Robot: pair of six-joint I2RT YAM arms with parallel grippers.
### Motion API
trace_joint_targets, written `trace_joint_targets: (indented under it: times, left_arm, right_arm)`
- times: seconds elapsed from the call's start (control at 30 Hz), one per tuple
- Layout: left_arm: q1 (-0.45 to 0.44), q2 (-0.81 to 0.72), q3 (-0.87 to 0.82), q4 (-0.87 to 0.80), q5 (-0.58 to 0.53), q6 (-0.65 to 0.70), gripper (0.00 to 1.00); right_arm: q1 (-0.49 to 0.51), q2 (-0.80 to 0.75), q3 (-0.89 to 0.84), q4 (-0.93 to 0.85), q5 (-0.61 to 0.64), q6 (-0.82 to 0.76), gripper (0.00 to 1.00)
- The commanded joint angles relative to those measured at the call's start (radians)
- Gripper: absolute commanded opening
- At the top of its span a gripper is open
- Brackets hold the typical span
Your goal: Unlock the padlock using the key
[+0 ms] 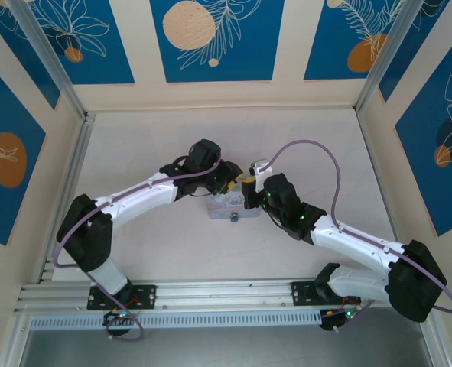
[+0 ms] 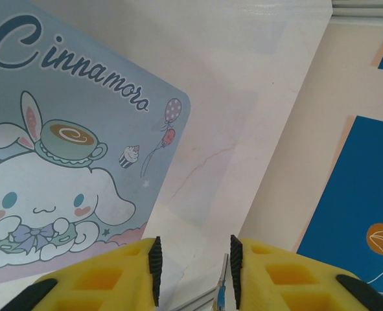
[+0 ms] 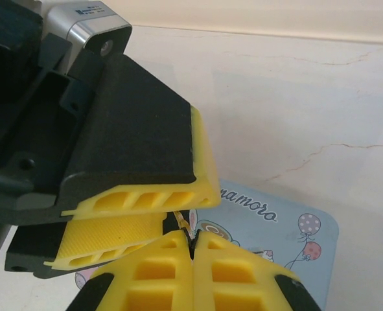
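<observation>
The pastel-blue tin (image 1: 224,205) lies mid-table, and both grippers meet just above its far edge. A tiny dark piece, apparently the padlock (image 1: 234,219), sits at the tin's near edge. My right gripper (image 3: 192,234) is shut, and a thin sliver that looks like the key (image 3: 187,223) pokes out of its tips. That sliver reaches up between the yellow fingers (image 3: 146,201) of the left gripper. In the left wrist view the left gripper (image 2: 194,262) is open, a clear gap between its pads. The thin key (image 2: 222,285) stands edge-on close to the right pad.
The tin's lid (image 2: 81,129) with the cartoon dog lies under and left of the left fingers. Pale tabletop (image 1: 149,153) surrounds the tin. Walls with blue panels (image 1: 218,38) enclose the table, and a metal rail (image 1: 210,294) runs along the near edge.
</observation>
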Motion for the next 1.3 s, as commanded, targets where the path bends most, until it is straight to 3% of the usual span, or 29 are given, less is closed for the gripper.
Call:
trace_joint_targets:
  times: [0.0, 0.3, 0.5, 0.67, 0.77, 0.9, 1.07, 1.13, 1.27]
  left_arm:
    - [-0.014, 0.018, 0.033, 0.008, 0.005, -0.014, 0.32]
    - [-0.02, 0.034, 0.052, 0.002, 0.011, -0.014, 0.25]
    - [-0.024, 0.04, 0.06, 0.001, 0.014, -0.012, 0.15]
    - [-0.025, 0.044, 0.06, -0.002, 0.014, -0.01, 0.0]
    - [-0.025, 0.043, 0.052, -0.002, 0.009, -0.002, 0.0]
    - [-0.013, 0.036, 0.032, 0.023, -0.007, 0.065, 0.0]
    - [0.019, 0.011, -0.012, 0.11, -0.028, 0.24, 0.0]
    - [0.029, -0.004, -0.027, 0.14, -0.035, 0.313, 0.0]
    - [0.038, -0.032, -0.045, 0.195, -0.026, 0.441, 0.0]
  right_arm:
    - [0.009, 0.009, 0.03, 0.033, 0.027, 0.012, 0.0]
    - [0.012, 0.013, 0.029, 0.033, 0.033, 0.004, 0.0]
    - [0.013, 0.02, 0.029, 0.034, 0.038, 0.002, 0.0]
    - [0.015, 0.019, 0.029, 0.037, 0.04, 0.004, 0.0]
    - [0.014, 0.01, 0.035, 0.02, 0.048, 0.011, 0.01]
    - [-0.03, -0.055, 0.033, -0.06, 0.029, 0.078, 0.35]
    - [-0.212, -0.188, 0.015, -0.185, -0.158, 0.219, 0.74]
    - [-0.283, -0.218, 0.033, -0.241, -0.223, 0.255, 0.99]
    - [-0.365, -0.161, 0.13, -0.355, -0.334, 0.315, 1.0]
